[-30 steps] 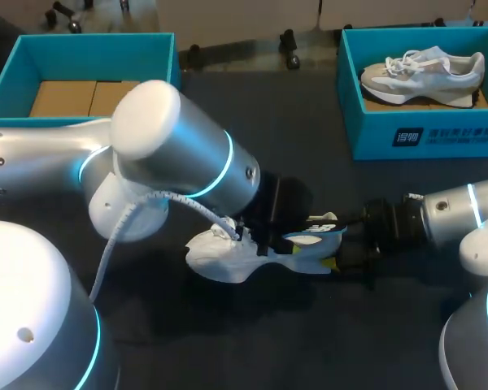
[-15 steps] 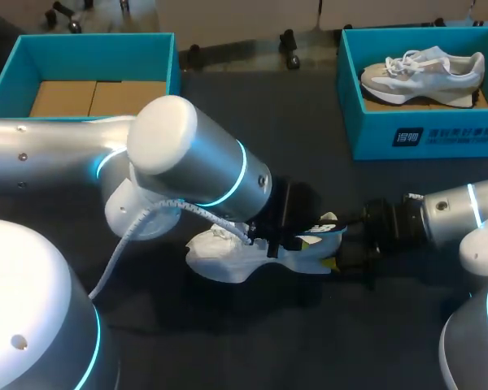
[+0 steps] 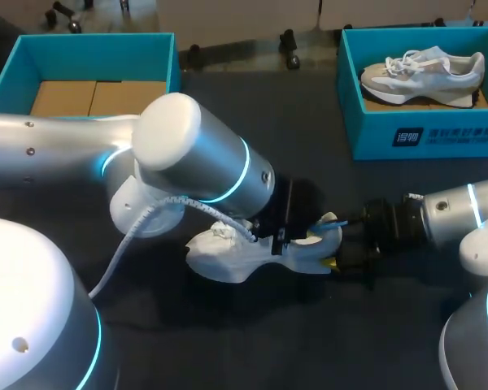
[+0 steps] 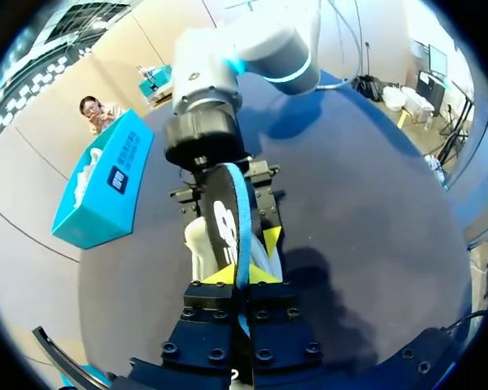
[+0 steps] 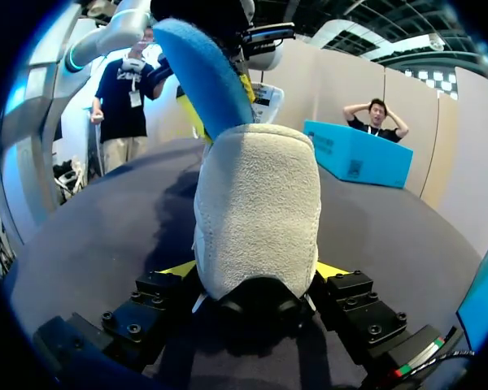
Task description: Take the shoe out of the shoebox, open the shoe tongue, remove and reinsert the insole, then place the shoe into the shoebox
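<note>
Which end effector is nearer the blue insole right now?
Left. The left end effector is shut on the insole, which stands out of the white shoe; the right end effector clamps the shoe's heel, the insole ahead of it.

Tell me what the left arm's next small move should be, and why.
Probably lift the insole a little higher, clear of the shoe. The left gripper is shut on it, most of it stands above the opening, and the right gripper pins the heel.
</note>
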{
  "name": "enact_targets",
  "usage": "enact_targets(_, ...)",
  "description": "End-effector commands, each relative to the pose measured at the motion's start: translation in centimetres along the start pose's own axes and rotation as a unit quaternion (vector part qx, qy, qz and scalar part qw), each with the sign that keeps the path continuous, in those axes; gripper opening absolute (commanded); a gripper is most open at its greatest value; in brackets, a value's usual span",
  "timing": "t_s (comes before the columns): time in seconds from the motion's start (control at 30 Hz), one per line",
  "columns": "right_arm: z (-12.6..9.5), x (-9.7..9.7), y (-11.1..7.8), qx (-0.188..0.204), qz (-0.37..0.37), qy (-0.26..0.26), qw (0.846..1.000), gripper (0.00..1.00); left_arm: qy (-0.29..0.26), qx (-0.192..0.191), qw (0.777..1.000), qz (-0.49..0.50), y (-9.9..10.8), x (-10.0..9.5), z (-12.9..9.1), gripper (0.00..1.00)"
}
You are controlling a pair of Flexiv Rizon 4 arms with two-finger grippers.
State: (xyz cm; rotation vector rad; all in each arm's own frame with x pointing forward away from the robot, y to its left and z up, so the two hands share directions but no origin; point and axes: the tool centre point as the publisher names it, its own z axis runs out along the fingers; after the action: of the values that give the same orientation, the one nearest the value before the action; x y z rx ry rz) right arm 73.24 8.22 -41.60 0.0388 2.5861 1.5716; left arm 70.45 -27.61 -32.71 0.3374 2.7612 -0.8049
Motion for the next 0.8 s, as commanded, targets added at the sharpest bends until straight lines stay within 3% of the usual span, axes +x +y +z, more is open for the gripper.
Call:
enact_targets(0.03,0.1,0.1,0.1,0.002,0.0,-0.001,1.0,0.0,0.005,0.009,1.0,-0.007,-0.5,-0.3,-1.6,0.0)
enact_targets(0.33,0.1,0.1,0.1,0.002,0.0,-0.001,1.0,0.0,0.02,0.031,0.998,-0.046,-3.0,-1.2,-3.8,0.0)
enact_targets(0.8,0.1,0.1,0.1,0.002,0.0,-0.001,1.0,0.0,0.024,0.101,0.99,-0.093,-7.3,-2.3,-8.1,0.0)
